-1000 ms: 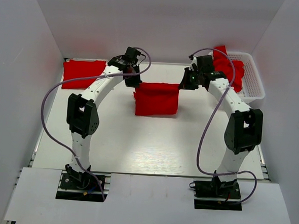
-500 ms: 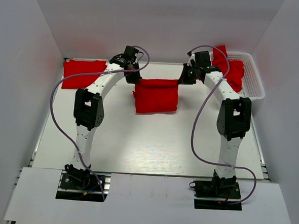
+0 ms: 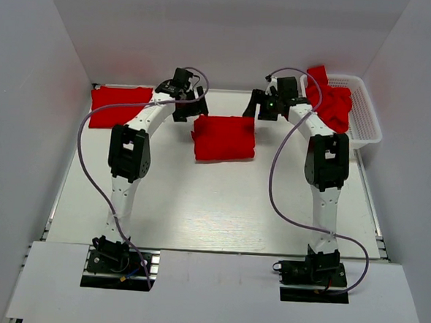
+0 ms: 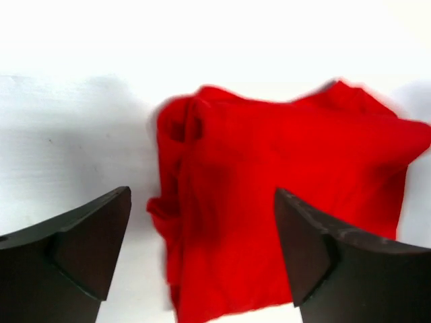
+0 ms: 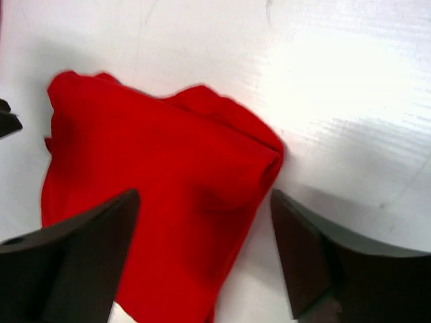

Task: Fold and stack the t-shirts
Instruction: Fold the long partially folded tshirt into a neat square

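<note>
While the jaws of both are spread wide, nothing is held by the left gripper (image 4: 202,198) or by the right gripper (image 5: 205,196). A folded bright red cloth t-shirt (image 3: 224,138) is seen lying on the white surface (image 3: 198,204), in the upper middle of the top frame, with one gripper near each of its upper corners. A second folded red t-shirt (image 3: 120,106) is placed at the upper left. Crumpled red t-shirts (image 3: 334,104) are piled in the white plastic lattice basket (image 3: 368,121) at the upper right.
</note>
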Controlling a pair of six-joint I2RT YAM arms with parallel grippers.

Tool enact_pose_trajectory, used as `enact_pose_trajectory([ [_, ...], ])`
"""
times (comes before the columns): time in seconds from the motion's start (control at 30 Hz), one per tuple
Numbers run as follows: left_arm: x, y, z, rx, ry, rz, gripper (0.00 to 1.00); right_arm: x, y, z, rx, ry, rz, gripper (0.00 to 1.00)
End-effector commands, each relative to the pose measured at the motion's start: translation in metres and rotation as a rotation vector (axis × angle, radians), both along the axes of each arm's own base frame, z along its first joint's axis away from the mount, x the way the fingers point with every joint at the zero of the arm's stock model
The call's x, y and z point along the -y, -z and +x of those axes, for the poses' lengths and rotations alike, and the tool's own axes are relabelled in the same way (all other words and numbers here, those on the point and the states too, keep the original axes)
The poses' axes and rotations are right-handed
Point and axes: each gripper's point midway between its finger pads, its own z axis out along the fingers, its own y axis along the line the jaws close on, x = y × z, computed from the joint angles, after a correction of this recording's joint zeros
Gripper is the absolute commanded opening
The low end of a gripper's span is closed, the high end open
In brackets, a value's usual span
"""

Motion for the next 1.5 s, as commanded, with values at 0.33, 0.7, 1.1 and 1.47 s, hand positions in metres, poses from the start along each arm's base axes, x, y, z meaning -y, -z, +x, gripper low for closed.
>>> enact_pose_trajectory([
  [0.33, -0.001, -0.042, 0.003, 0.125, 0.159, -0.013, 1.0, 0.001, -0.082, 0.005, 0.205, -0.03, 0.035, 0.9],
  [0.7, 0.015, 0.024, -0.04, -0.026, 0.29, 0.001, 1.0, 0.031, -0.065, -0.061, 0.126, 0.033, -0.026, 0.9],
  [1.1, 0.024, 0.111, -0.067, -0.154, 0.302, 0.181, 0.7, 0.051, -0.07, -0.1, 0.122, 0.095, -0.072, 0.9],
  [1.47, 0.013, 0.128, -0.051, -0.169, 0.254, 0.385, 0.0, 0.111, -0.077, -0.145, 0.151, 0.309, -0.25, 0.9],
])
